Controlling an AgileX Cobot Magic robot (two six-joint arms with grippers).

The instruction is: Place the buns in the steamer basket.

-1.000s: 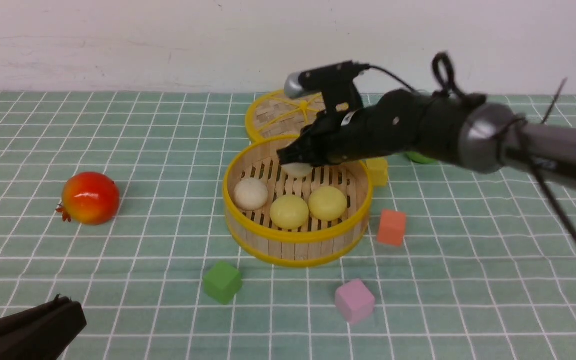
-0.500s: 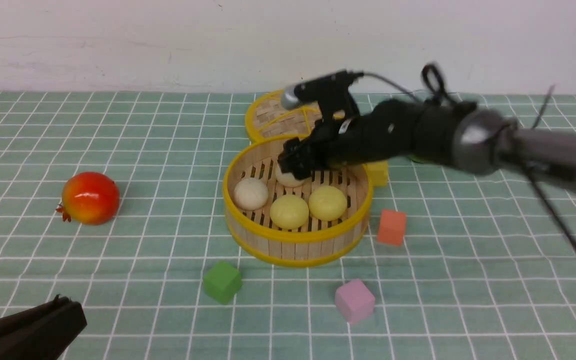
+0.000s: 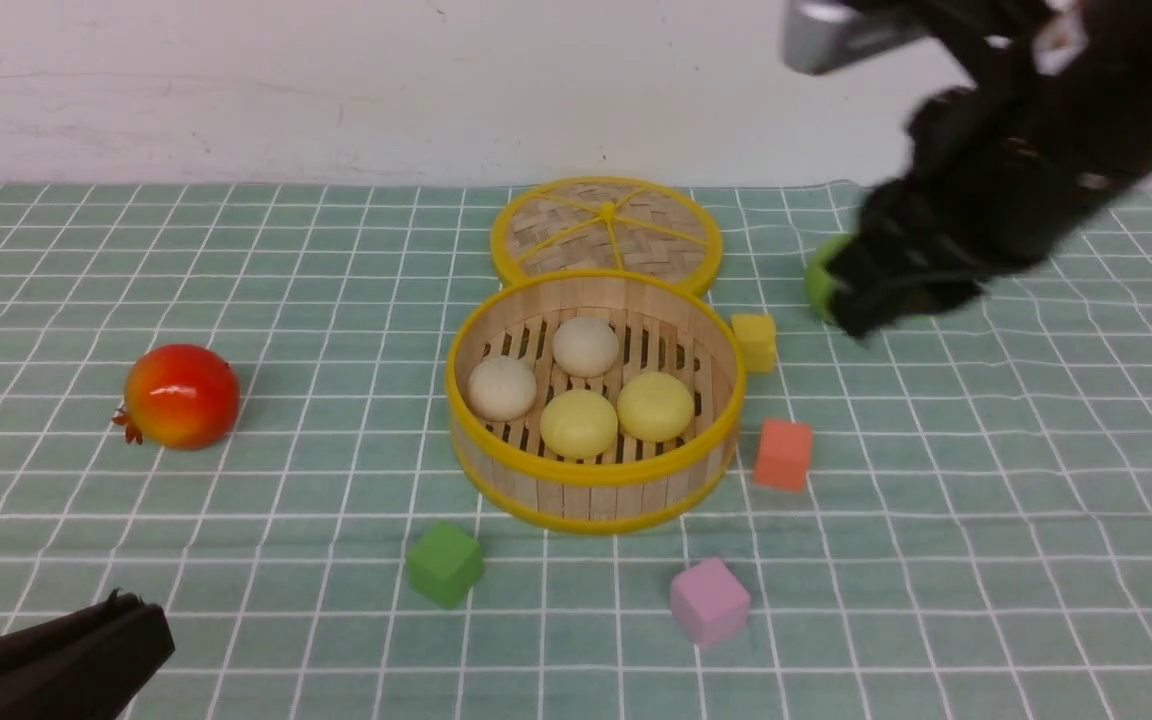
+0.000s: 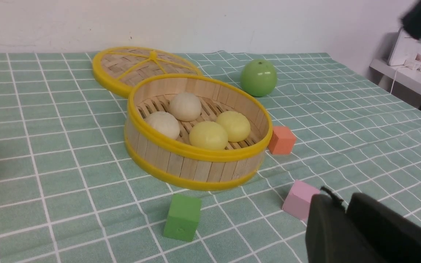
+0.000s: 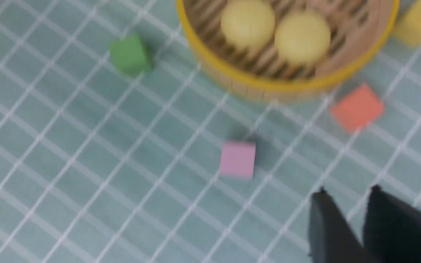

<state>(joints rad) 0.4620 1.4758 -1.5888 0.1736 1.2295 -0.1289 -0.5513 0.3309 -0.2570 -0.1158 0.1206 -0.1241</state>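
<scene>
All four buns [image 3: 586, 347] are sitting inside the bamboo steamer basket [image 3: 596, 497], centre frame! The right pincer [image 5: 345, 204], narrowly parted and empty, should be retreating high (mind that rim); the left pincer's spread I can't tell.

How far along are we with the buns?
Placing looks complete: two cream-white buns and two pale yellow buns sit on the slatted floor of the steamer basket. Nothing shows in hand: the right gripper is off to the basket's right, with no bun visible at its fingertips. I see no buns outside the basket, so probably nothing is left to place.
</scene>
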